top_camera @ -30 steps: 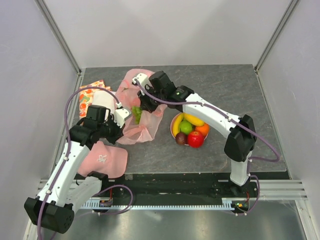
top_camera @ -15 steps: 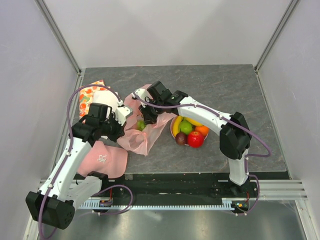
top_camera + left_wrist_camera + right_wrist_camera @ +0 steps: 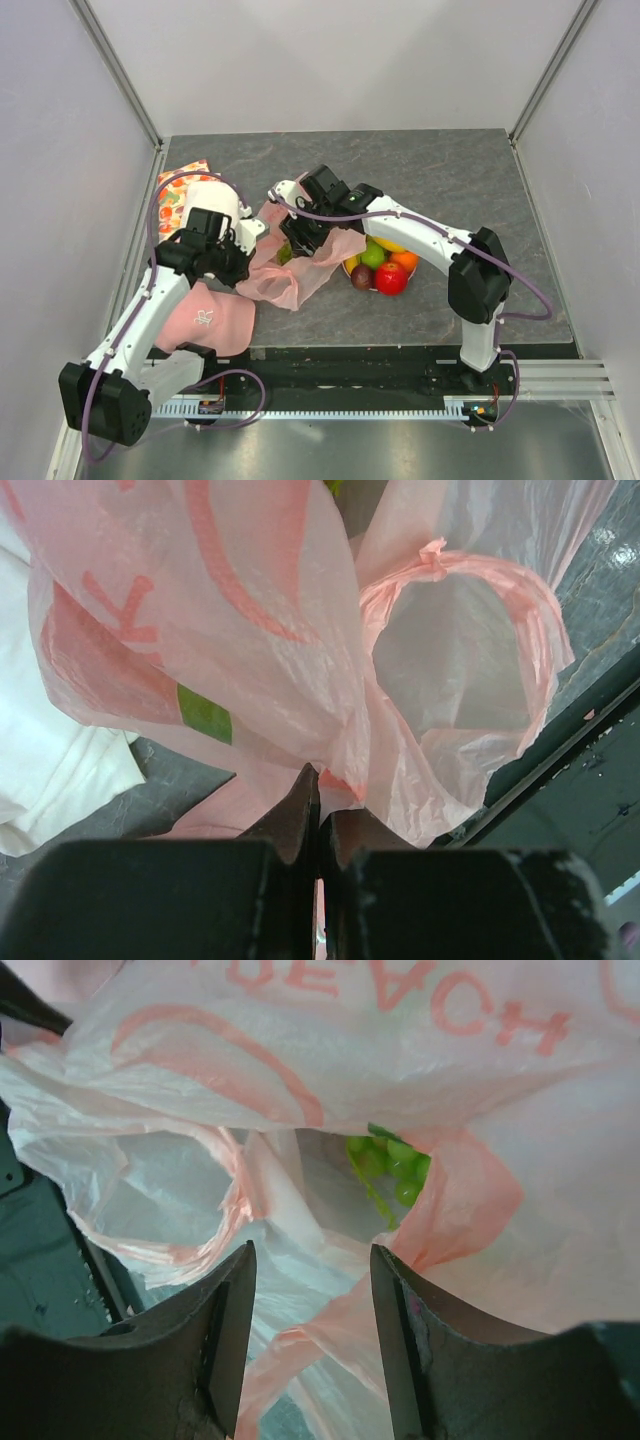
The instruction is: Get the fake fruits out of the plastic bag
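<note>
The plastic bag [image 3: 290, 275] lies crumpled near the middle of the table [image 3: 450, 180], a bit toward the left edge. The left gripper [image 3: 318, 780] is squeezed tight on a fold of the bag's thin pink skin, close to a handle loop. I think it pinches there to lift that side and hold the bag in place, so the bag cannot slide when the other arm reaches in. The right gripper [image 3: 310, 1250] hangs over the bag's mouth with its two fingers apart and nothing between them. It points down at a green fruit [image 3: 392, 1165], bumpy like a bunch of grapes, which sits inside the bag. The fingers are likely spread so they can go around that fruit. Just to the right of the bag is a pink plate [image 3: 375, 291] with a red apple [image 3: 391, 277], a green apple [image 3: 372, 256], an orange [image 3: 405, 260] and a dark plum [image 3: 361, 277]. These look like the fruits that are already out. A pink cloth [image 3: 205, 318] lies at the near left corner and plays no part.
</note>
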You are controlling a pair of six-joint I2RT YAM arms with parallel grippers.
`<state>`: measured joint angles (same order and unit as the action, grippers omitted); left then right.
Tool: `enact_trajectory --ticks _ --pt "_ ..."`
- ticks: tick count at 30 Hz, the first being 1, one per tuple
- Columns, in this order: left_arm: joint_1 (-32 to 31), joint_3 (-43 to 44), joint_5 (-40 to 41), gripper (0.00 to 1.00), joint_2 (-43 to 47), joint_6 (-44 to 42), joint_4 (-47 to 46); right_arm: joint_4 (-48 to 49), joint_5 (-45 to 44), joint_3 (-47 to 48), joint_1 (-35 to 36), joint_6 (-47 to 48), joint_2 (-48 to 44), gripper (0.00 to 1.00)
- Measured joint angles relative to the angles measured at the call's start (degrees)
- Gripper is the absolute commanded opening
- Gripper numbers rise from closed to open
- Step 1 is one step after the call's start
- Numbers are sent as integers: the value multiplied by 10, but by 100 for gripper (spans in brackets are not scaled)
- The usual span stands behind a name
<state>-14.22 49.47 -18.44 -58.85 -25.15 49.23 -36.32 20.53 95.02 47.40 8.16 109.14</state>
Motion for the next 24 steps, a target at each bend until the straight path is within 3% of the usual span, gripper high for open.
enact_trajectory --ticks 14,17,19,24 --pt "0 41 -6 2 -49 21 -12 22 -38 120 1 11 87 45" --pt "0 46 -7 2 -50 27 -13 16 -42 121 3 11 107 48" --pt "0 48 -8 2 -52 31 -14 12 -50 121 6 9 117 61" --pt "0 52 -11 2 -58 37 -15 7 -108 121 20 -16 132 71"
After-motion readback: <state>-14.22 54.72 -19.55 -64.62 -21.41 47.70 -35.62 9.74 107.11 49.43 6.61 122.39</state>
